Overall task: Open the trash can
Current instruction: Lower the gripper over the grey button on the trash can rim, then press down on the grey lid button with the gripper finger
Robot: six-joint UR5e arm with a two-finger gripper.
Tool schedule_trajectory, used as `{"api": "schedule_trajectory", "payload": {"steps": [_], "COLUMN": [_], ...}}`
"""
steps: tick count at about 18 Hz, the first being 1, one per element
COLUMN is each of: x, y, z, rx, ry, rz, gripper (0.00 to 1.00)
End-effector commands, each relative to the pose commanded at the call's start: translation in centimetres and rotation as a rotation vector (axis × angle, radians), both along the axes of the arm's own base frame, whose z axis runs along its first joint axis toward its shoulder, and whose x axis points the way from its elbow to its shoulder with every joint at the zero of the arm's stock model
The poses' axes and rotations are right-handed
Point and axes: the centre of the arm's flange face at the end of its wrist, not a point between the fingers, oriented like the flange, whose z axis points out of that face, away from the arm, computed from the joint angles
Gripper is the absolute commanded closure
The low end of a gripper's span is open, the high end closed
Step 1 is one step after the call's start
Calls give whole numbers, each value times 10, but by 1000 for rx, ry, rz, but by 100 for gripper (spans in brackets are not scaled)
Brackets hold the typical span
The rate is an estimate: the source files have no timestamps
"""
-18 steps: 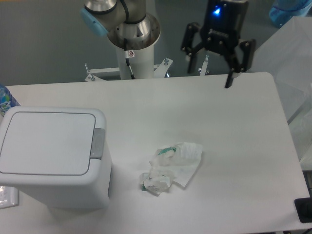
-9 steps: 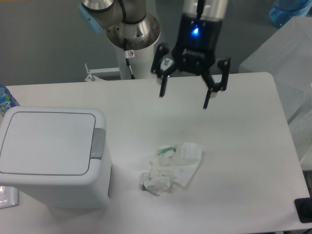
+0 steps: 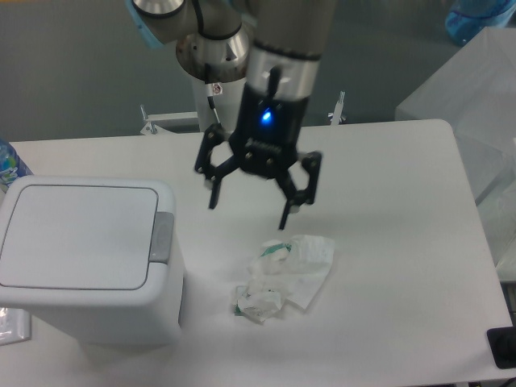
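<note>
The trash can [image 3: 85, 258] stands at the near left of the surface [image 3: 395, 201], lid shut and lying flat. Its grey latch button [image 3: 162, 237] sits at the middle of the lid's right edge, with its long axis running front to back along that edge.

The gripper [image 3: 251, 205] hangs above the middle of the surface with its jaws spread wide and empty, fingertips pointing down. It touches nothing.

Governing relation: the latch button lies toward 8 o'clock from the jaws, near but clearly apart, and lower than the fingertips. The can body extends further toward 9 o'clock beyond the button.

Judged requirement: travel toward 8 o'clock, then descend so that one fingertip bears on the button. The wide spread means only the left finger [image 3: 214, 193] is likely to meet it.

The crumpled wrappers [image 3: 286, 270] lie toward 5 o'clock from the jaws, off the expected path.
</note>
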Motion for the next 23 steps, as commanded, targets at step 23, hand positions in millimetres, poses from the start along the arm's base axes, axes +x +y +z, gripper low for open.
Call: {"api": "schedule_trajectory", "payload": {"steps": [23], "x": [4], "y": [14], "z": [-3], "rx": [48], "ry": [-74], "rz": [129], "gripper": [0]}}
